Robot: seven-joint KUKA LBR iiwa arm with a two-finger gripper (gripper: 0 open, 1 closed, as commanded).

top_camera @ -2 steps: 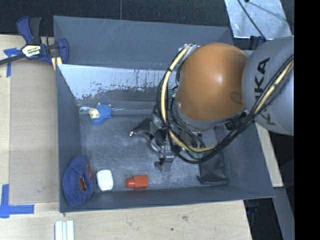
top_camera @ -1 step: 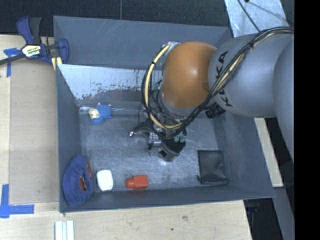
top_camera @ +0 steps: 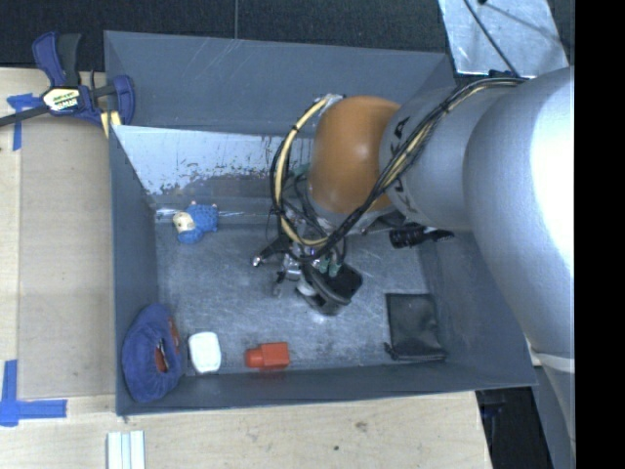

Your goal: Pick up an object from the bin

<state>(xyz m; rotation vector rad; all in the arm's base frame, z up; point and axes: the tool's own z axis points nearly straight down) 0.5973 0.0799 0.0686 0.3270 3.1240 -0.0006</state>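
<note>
1. Jaws: we cannot tell how far apart they stand, nor whether anything is caught in them, because the wrist and its wiring hide them from above.
2. We see the gripper [top_camera: 317, 281] low in the middle of the bin [top_camera: 283, 86], close to the speckled grey floor and a little nearer the back wall than the front one.
3. The arm [top_camera: 488, 164] enters from the right as a broad silver cylinder. It ends in an orange cover [top_camera: 352, 154], around which yellow and black cables [top_camera: 285, 164] loop down to the wrist.
4. We find no loose thing directly under the gripper. The floor around it looks bare, and the pickable things lie apart from it, towards the walls.
5. Nearest on the right, we note a dark square pad [top_camera: 412, 325] lying flat near the front right corner.
6. Nearest at the front, a small red block [top_camera: 267, 357] rests on the floor close to the front wall, to the lower left of the gripper.
7. Just beside the red block, on its left, lies a white block [top_camera: 203, 352]. The two are apart.
8. In the front left corner we see a crumpled blue cloth pouch [top_camera: 146, 355], with a touch of red showing at its opening. It lies beside the white block.
9. Towards the back left, a small blue toy [top_camera: 195, 221] with a pale round part lies near the foot of the sloping wall, well apart from the gripper.
</note>
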